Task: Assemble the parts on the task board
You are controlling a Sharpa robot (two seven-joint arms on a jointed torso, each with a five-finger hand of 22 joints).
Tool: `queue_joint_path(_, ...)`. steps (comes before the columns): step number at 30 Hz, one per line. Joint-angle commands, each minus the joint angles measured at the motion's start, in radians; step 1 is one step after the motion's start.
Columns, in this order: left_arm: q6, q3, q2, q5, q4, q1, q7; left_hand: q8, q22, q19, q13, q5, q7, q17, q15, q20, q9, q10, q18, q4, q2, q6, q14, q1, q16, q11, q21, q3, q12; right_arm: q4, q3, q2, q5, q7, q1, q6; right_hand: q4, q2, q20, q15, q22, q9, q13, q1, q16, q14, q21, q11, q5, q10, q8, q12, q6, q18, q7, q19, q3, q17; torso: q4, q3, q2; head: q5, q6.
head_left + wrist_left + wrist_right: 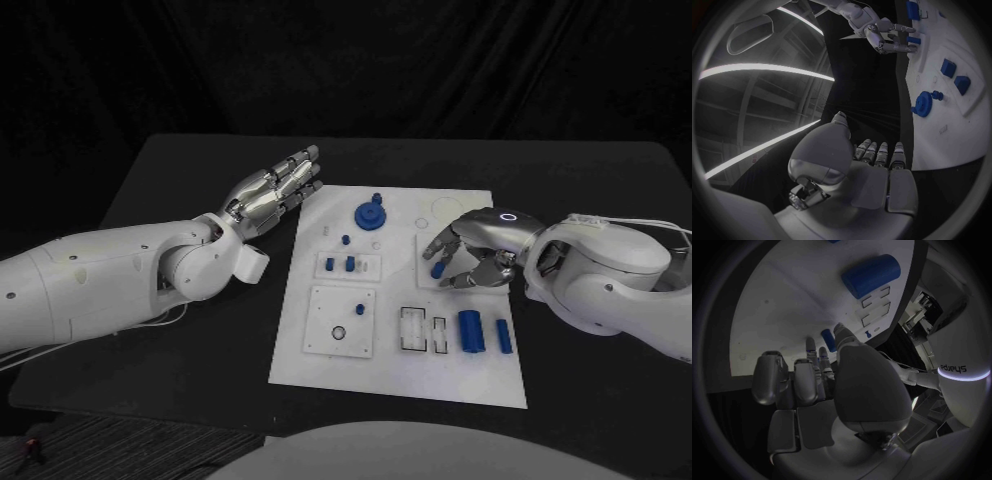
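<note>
Looking down from the head view, the task board (397, 375) lies mid-table with the right hand (469, 255) hunched over its right-hand middle, fingers curled downward, a small blue part (437, 268) at the fingertips; it seems placed there to pick or seat that piece, though whether it truly pinches it I cannot tell. The left hand (274, 190) hangs off the board's far left corner, fingers straight and together, holding nothing, probably parked clear of the work. A blue gear (372, 215) stands near the far edge, and a large blue cylinder (470, 331) lies on the near right, its long axis running near-to-far, a slimmer blue pin (503, 336) parallel just beside it. In the left wrist view, the left hand (857, 167) is flat and empty beside the board (942, 145), with the gear (923, 104) ahead and the right hand (886, 37) beyond. In the right wrist view, the right hand (826, 385) has its fingertips around the small part (827, 340), which stands roughly upright against the board (786, 310); the cylinder (871, 275) lies on its side farther off.
</note>
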Motion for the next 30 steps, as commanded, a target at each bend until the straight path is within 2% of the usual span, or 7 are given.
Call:
queue_joint_path(1,0.021,0.001,0.004,-0.002,0.001,-0.003,0.003,0.004,-0.001,-0.001,-0.002,0.006,0.007,-0.001,0.007,0.008,0.001,0.0,0.013,0.001,0.003,0.002,0.0,0.005,-0.004,0.006,-0.003,-0.005,-0.007,-0.004,-0.005,0.004,-0.009,0.009,-0.009,0.009,-0.002,0.001,-0.005,-0.007,0.177,-0.001,0.001,0.011,0.008,0.034,0.006,-0.001,-0.014,0.013,0.002,-0.004,0.011,-0.005,0.016,0.012,0.001,0.001,0.0004,-0.0005,0.002,-0.006,0.008)
queue_joint_path(5,0.022,0.001,0.005,-0.002,0.001,-0.003,0.0,0.006,-0.001,-0.001,-0.002,0.006,0.011,-0.001,0.009,0.011,0.002,0.0,0.014,0.001,0.003,0.008,0.0,0.007,-0.004,0.008,-0.003,-0.005,-0.007,-0.005,-0.005,0.009,-0.01,0.011,-0.009,0.009,-0.004,0.005,-0.006,-0.009,0.177,-0.002,0.002,0.018,0.01,0.033,0.007,-0.002,-0.033,0.021,-0.001,-0.004,0.027,-0.005,0.042,0.011,0.001,0.001,-0.0001,-0.001,0.001,-0.009,0.007)
queue_joint_path(10,0.023,0.001,0.005,-0.002,-0.001,-0.004,-0.004,0.009,-0.001,-0.001,-0.002,0.011,0.017,-0.001,0.013,0.018,0.004,0.0,0.016,-0.001,0.005,0.018,0.0,0.011,-0.004,0.012,-0.003,-0.005,-0.007,-0.006,-0.005,0.014,-0.01,0.013,-0.009,0.011,-0.009,0.013,-0.006,-0.009,0.176,0.0,0.001,0.033,0.014,0.034,0.007,-0.003,-0.037,0.023,0.004,-0.005,0.056,-0.004,0.059,0.01,0.005,0.005,-0.0021,-0.0004,0.001,-0.006,0.005)
queue_joint_path(13,0.022,0.001,0.007,-0.002,-0.001,-0.004,-0.005,0.016,-0.001,-0.001,-0.002,0.018,0.026,-0.001,0.012,0.023,0.007,0.0,0.02,-0.004,0.007,0.037,0.0,0.019,-0.004,0.018,-0.003,-0.004,-0.007,-0.006,-0.005,0.016,-0.011,0.013,-0.009,0.016,-0.018,0.02,-0.007,-0.01,0.176,0.003,0.001,0.056,0.017,0.034,0.005,-0.004,-0.031,0.032,0.01,-0.004,0.087,-0.004,0.094,0.008,0.013,0.009,0.0005,-0.0005,0.0,-0.008,0.003)
queue_joint_path(16,0.022,0.001,0.007,-0.002,-0.001,-0.005,-0.005,0.018,-0.001,-0.001,-0.002,0.021,0.028,-0.001,0.01,0.023,0.008,0.0,0.022,-0.004,0.007,0.042,0.0,0.021,-0.004,0.019,-0.003,-0.004,-0.007,-0.007,-0.005,0.018,-0.011,0.014,-0.01,0.017,-0.026,0.027,-0.007,-0.01,0.176,0.008,0.0,0.083,0.018,0.033,0.005,-0.003,-0.021,0.034,0.019,-0.006,0.127,-0.004,0.107,0.007,0.027,0.009,0.0004,-0.0001,-0.001,-0.007,-0.001)
queue_joint_path(24,0.023,0.001,0.007,-0.002,-0.004,-0.006,-0.006,0.02,-0.001,-0.001,-0.002,0.026,0.031,-0.001,0.01,0.025,0.008,0.0,0.024,-0.005,0.007,0.046,0.0,0.025,-0.004,0.021,-0.003,-0.004,-0.007,-0.01,-0.005,0.019,-0.011,0.032,-0.01,-0.019,-0.033,0.049,-0.014,-0.019,0.177,0.022,0.0,0.145,0.021,0.033,0.011,-0.015,-0.001,0.078,0.038,0.002,0.213,-0.004,0.114,0.007,0.082,0.011,0.0006,-0.0009,-0.002,0.001,-0.001)
queue_joint_path(30,0.024,0.001,0.008,-0.002,-0.006,-0.007,-0.008,0.022,-0.001,-0.001,-0.002,0.029,0.034,-0.001,0.01,0.027,0.008,0.0,0.025,-0.006,0.007,0.048,0.0,0.028,-0.004,0.024,-0.003,-0.004,-0.007,-0.01,-0.005,0.018,-0.011,0.041,-0.01,-0.047,-0.042,0.057,-0.023,-0.029,0.176,0.03,-0.001,0.175,0.02,0.033,0.011,-0.028,-0.002,0.114,0.046,0.003,0.258,-0.004,0.102,0.006,0.116,0.008,0.001,-0.0008,-0.002,0.002,-0.006)
